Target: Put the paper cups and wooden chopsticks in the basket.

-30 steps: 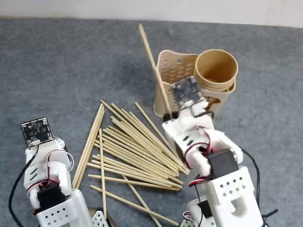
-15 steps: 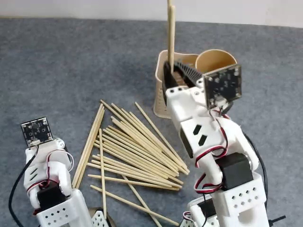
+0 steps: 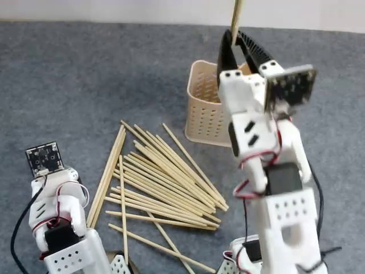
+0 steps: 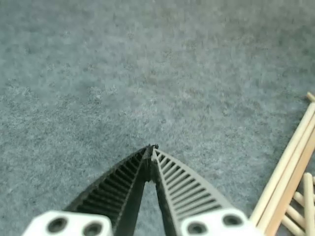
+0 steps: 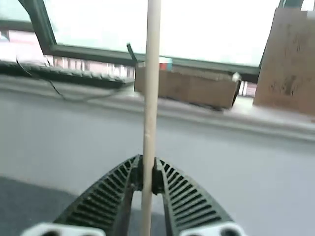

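Grey cloth covers the desk (image 3: 74, 80). In the high view, a beige perforated basket (image 3: 205, 114) stands in the upper centre of the frame. The right arm (image 3: 256, 131) rises from the lower right and partly hides the basket's right side. The right jaws are closed on two wooden chopsticks (image 3: 237, 14), which are held nearly upright above the basket and run out of the top edge of the frame. The right wrist view shows the same chopsticks (image 5: 150, 98) pinched between the two ribbed jaws, with a pale wall and a window behind it. A loose pile of chopsticks (image 3: 165, 171) lies fanned on the desk at centre, below and left of the basket. The left arm (image 3: 57, 211) is at the lower left, just beside the pile. The left jaws are shut with their tips touching and nothing between them, above bare cloth, with a few chopsticks (image 4: 288, 164) lying alongside.
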Available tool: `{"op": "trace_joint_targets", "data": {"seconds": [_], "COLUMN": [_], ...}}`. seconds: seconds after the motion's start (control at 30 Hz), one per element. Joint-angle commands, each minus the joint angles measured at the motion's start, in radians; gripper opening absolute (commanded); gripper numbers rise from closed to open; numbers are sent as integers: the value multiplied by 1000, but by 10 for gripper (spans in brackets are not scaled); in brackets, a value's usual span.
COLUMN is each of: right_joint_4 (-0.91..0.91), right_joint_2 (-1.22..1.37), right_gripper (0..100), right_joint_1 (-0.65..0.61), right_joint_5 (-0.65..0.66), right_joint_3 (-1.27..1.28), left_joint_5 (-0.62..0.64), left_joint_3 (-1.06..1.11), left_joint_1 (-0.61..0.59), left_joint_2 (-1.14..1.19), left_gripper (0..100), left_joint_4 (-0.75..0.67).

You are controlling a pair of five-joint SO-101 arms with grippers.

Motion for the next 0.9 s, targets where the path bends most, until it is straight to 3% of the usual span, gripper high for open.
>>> {"op": "trace_joint_targets", "data": {"seconds": [0.0,0.47,0.67,0.87], "right_joint_4": [-25,-28,-22,-21], "right_joint_2": [81,226,216,214], "right_gripper": [5,8,101,101], "right_joint_1": [22,24,25,25], "right_joint_5": [17,17,17,17], "right_joint_3": [-51,64,64,65], "left_joint_5": [0,0,-2,-40], "left_joint_3": [-12,-8,-7,-2], "left_joint_1": [-4,-4,-4,25], "left_joint_2": [-8,-8,-8,-8], "left_gripper": [5,5,5,5], "left_joint_4": [-21,-21,-21,-20]}}
